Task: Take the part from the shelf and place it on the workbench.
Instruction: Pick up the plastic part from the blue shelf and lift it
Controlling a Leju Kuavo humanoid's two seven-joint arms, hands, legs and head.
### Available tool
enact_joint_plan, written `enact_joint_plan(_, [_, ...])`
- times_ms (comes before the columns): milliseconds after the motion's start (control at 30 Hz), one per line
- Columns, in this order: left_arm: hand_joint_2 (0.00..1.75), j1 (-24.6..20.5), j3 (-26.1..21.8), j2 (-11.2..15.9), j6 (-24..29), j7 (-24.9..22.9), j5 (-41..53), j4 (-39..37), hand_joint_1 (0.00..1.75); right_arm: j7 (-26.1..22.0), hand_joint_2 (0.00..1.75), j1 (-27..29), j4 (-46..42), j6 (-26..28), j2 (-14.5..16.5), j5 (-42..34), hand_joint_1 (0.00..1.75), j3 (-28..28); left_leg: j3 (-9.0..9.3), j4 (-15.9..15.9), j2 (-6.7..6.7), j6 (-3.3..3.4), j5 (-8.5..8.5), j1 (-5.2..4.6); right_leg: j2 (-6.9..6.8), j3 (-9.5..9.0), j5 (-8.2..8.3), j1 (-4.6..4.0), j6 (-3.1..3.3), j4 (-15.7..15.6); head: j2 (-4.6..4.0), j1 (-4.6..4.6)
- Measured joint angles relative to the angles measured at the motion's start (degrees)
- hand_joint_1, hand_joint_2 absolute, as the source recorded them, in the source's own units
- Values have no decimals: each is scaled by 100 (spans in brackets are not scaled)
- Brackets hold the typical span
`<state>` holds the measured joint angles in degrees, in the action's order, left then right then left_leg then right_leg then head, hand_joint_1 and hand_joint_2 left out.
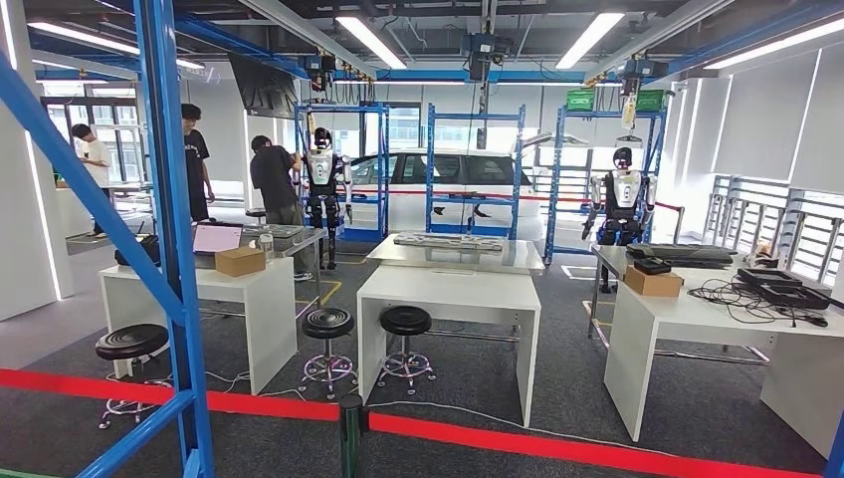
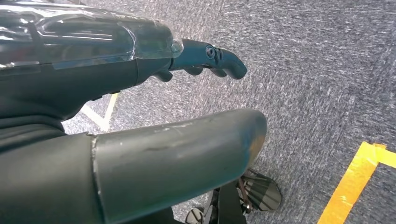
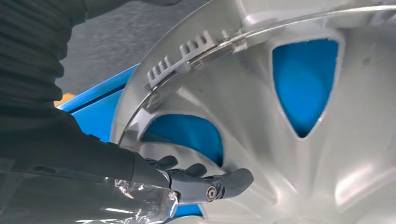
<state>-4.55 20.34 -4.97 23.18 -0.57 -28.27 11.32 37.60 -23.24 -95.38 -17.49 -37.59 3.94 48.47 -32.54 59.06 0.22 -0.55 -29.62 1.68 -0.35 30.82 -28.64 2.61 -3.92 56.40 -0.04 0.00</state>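
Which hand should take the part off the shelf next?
Right, most likely. The right hand already has its fingers at the silver spoked part, with blue shelf behind it. The left hand hangs over grey carpet, holding nothing.

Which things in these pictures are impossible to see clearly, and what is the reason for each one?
- Silver wheel cover, right wrist view: cut off by the picture's edges, so its whole shape is hidden.
- Right hand, same view: fingers lie against the cover; whether they grip it cannot be told.
- Left hand, left wrist view: the thick thumb and cover hide most fingers.
- Flat parts on the grey workbench, head view: too small to identify.
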Motion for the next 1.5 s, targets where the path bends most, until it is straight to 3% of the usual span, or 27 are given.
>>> enact_joint_plan(200, [0, 1, 62, 29, 6, -39, -52, 0, 0, 191, 175, -199, -105, -81, -442, -290, 0, 167, -2, 0, -14, 0, 0, -7, -11, -5, 0, 1, -1, 0, 1, 0])
enact_joint_plan(333, [0, 1, 87, 40, 6, -23, -114, 0, 0, 192, 175, -235, -160, 35, -655, -338, 173, 303, -3, 0, -15, 0, 0, -8, -13, -4, -1, 0, -2, 0, 2, 0])
enact_joint_plan(467, [0, 0, 98, 54, -1, 19, -174, 0, 0, 194, 175, -250, -228, 212, -828, -239, 168, 403, -4, 0, -14, 0, -1, -7, -13, -4, -2, 0, -2, 0, 1, 0])
enact_joint_plan(600, [0, 0, 99, 66, -1, 21, -207, 0, 0, 194, 175, -269, -312, 406, -934, -93, 51, 454, -4, 0, -13, 0, 0, -7, -14, -4, -2, 0, -2, 0, 1, 1])
enact_joint_plan(733, [0, 0, 101, 74, -1, 19, -212, 0, 0, 194, 175, -225, -356, 577, -983, -47, 3, 454, -4, 0, -10, 0, 0, -7, -13, -4, -2, 1, -2, 0, 1, 0])
enact_joint_plan(833, [0, 0, 106, 81, -1, 18, -212, 0, 0, 194, 175, -149, -397, 638, -1017, -2, 0, 452, -3, 0, -4, 0, 0, -8, -11, -4, -2, 0, -3, 1, 2, 0])
enact_joint_plan(867, [0, 0, 107, 84, -1, 19, -212, 0, 0, 194, 175, -130, -413, 645, -1028, 34, 3, 451, -3, 0, -3, 0, 0, -8, -10, -4, -2, 0, -3, 1, 1, 0])
enact_joint_plan(1000, [0, 0, 130, 92, -1, 22, -214, 0, 0, 194, 175, -72, -462, 632, -1071, 259, 175, 451, -4, 0, 3, 0, -1, -7, -9, -3, -2, 0, -2, 1, 1, 0])
enact_joint_plan(1300, [0, -2, 201, 101, 18, 77, -344, 0, 0, 194, 175, 40, -479, 272, -891, 2306, 175, 441, -4, -1, 29, 0, -1, -7, -5, -2, -2, 0, -2, 3, 2, 0])
enact_joint_plan(1500, [0, -2, 202, 115, 16, 89, -395, 0, 0, 194, 175, 154, -508, 365, -694, 2595, 175, 286, 0, -1, 46, 3, -3, -7, 4, -1, -2, 0, -2, 5, 1, -1])
